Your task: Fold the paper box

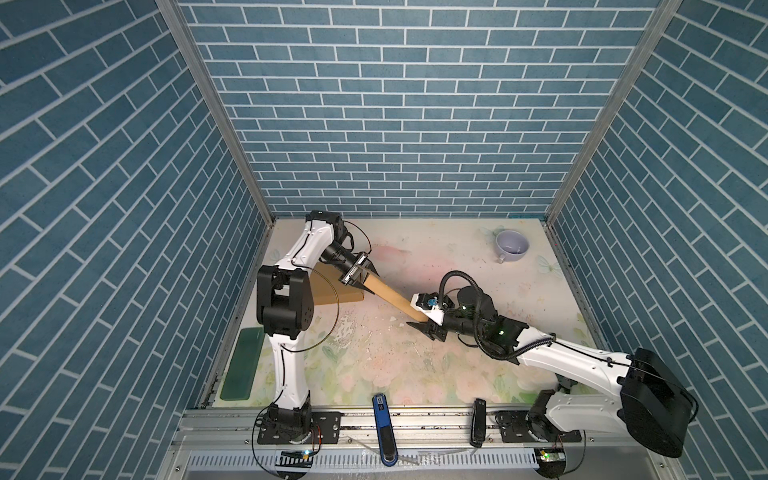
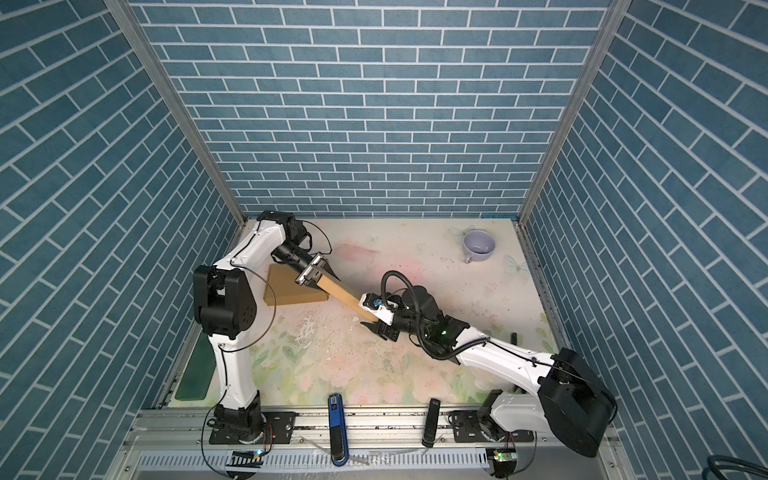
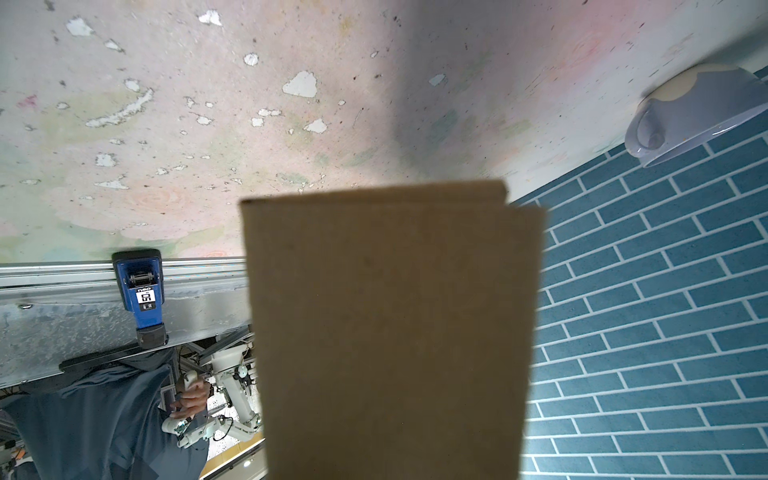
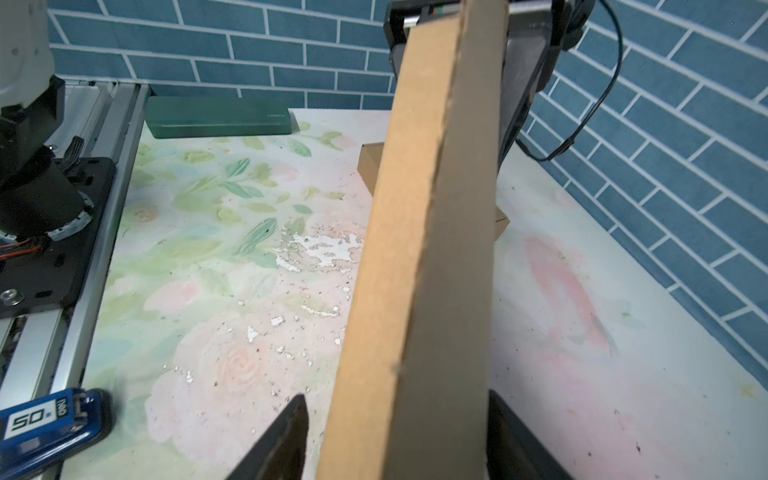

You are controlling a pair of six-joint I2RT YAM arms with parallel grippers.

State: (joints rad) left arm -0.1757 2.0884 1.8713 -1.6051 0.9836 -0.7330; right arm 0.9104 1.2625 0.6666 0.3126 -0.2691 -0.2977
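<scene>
Plainly, the left gripper [image 1: 368, 281] is pinched on the far-left end of the paper box [image 1: 392, 297], a slim cardboard carton held above the table [image 1: 415, 374] and slanting toward the near right. The right gripper [image 1: 419, 316] straddles its other end, jaws spread: in the right wrist view one finger [image 4: 286, 436] stands clear of the box, the other just beside it. The box looks light, stiff and rough-faced, unlikely to slip, yet apt to crease under a hard squeeze. I would grip across the flat faces near an end. Another cardboard piece [image 1: 332, 293] lies flat under the left arm; a lilac cup [image 1: 512, 246] sits far right.
</scene>
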